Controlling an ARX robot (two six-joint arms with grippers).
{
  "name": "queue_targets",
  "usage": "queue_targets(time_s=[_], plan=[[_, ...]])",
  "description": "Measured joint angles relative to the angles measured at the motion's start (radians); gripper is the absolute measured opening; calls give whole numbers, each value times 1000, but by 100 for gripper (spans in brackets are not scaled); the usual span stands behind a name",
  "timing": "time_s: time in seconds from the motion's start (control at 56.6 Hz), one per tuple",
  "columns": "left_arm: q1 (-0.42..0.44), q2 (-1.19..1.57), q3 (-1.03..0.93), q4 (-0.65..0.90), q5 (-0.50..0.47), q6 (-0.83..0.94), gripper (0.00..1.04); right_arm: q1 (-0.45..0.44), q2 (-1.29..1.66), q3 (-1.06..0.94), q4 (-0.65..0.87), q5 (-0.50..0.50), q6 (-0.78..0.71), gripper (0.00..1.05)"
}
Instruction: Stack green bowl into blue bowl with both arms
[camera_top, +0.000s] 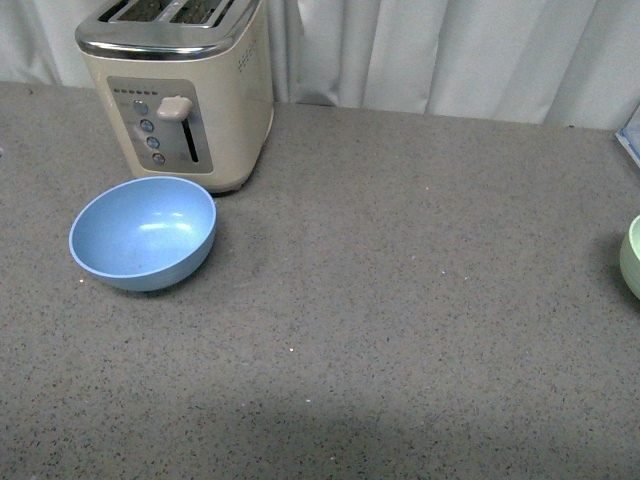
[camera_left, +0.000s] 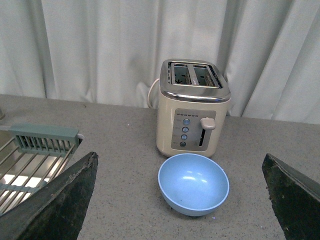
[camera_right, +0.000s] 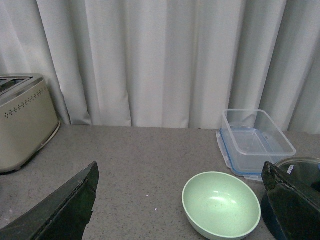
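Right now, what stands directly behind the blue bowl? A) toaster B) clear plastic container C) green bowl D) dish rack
A: in the front view the toaster stands just behind the blue bowl, while the green bowl is far off at the right edge.

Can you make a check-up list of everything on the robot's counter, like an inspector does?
Surface: grey speckled counter.
Job's things: blue bowl upright, empty, just in front of the toaster; green bowl upright, empty, far off to the right; not yet stacked.
Clutter: toaster; clear plastic box near the green bowl, not touching it; wire dish rack.
Grippers: left gripper and right gripper both open, holding nothing.
Cables: what looks like a white cord behind the toaster.
Surroundings: white curtain at the back.
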Motion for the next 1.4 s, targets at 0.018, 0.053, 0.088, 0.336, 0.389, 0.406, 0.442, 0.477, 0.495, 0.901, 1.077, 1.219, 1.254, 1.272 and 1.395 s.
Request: queue_targets(time_s=[0.018,0.053,0.088,0.336,0.389,0.406,0.442,0.477,0.495,0.901,1.077,1.219,1.254,1.272,1.395], plan=[[0,0,0,0,0,0,98,0,0,0,0,0,0,96],[0,0,0,0,0,0,98,0,0,0,0,0,0,96],[0,0,0,0,0,0,98,0,0,0,0,0,0,96],[0,0,0,0,0,0,98,0,0,0,0,0,0,96],[0,0,0,0,0,0,98,0,0,0,0,0,0,96],[0,0,0,0,0,0,98,0,0,0,0,0,0,96],[0,0,0,0,0,0,98,0,0,0,0,0,0,96],[0,0,0,0,0,0,98,0,0,0,0,0,0,96],[0,0,0,0,0,0,98,0,0,0,0,0,0,96],[0,0,0,0,0,0,98,0,0,0,0,0,0,96],[0,0,0,0,0,0,98,0,0,0,0,0,0,96],[0,0,0,0,0,0,98,0,0,0,0,0,0,96],[0,0,0,0,0,0,98,0,0,0,0,0,0,96],[0,0,0,0,0,0,98,0,0,0,0,0,0,96],[0,0,0,0,0,0,98,0,0,0,0,0,0,96]])
